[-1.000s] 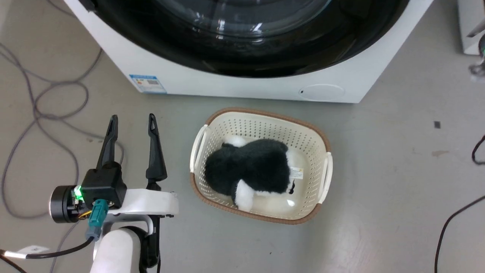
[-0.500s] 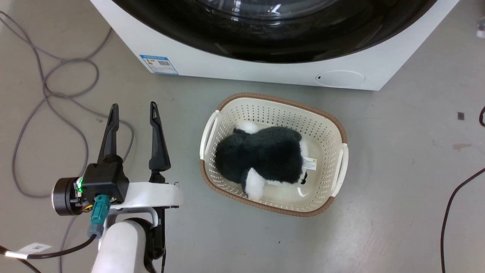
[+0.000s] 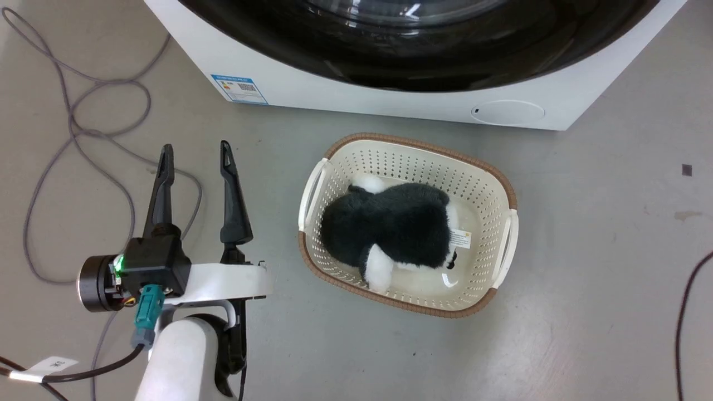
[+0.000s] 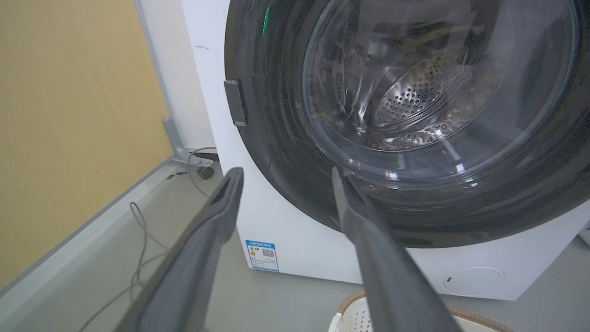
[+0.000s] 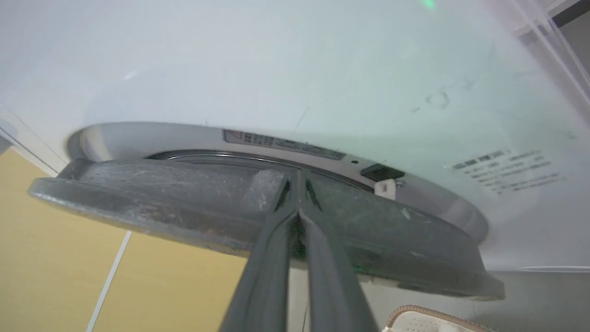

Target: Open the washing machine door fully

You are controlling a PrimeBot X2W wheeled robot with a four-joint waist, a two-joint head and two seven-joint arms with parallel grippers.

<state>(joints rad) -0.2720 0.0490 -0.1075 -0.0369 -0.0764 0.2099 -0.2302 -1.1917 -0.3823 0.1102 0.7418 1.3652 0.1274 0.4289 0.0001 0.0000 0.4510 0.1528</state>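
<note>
The white washing machine [image 3: 334,94] fills the top of the head view, its glossy black washing machine door [image 3: 445,61] facing me. My left gripper [image 3: 195,153] hangs open over the floor at the lower left, apart from the machine. In the left wrist view the left gripper [image 4: 283,173] points at the door [image 4: 276,138], with the hinge [image 4: 235,102] at its left rim. The right wrist view shows the door [image 5: 161,189] edge-on, standing a little off the white front [image 5: 276,69]. My right gripper [image 5: 297,177] is shut, its tips against the door's rim.
A cream basket [image 3: 490,178] holding a black and white plush toy [image 3: 390,223] stands on the floor just before the machine. Grey cables [image 3: 72,128] loop on the floor at the left, and a dark cable [image 3: 682,312] at the right. A yellow wall [image 4: 69,115] stands beside the machine.
The head view has shifted, so machine and basket sit further right and higher in it. The left gripper stays open in the same pose.
</note>
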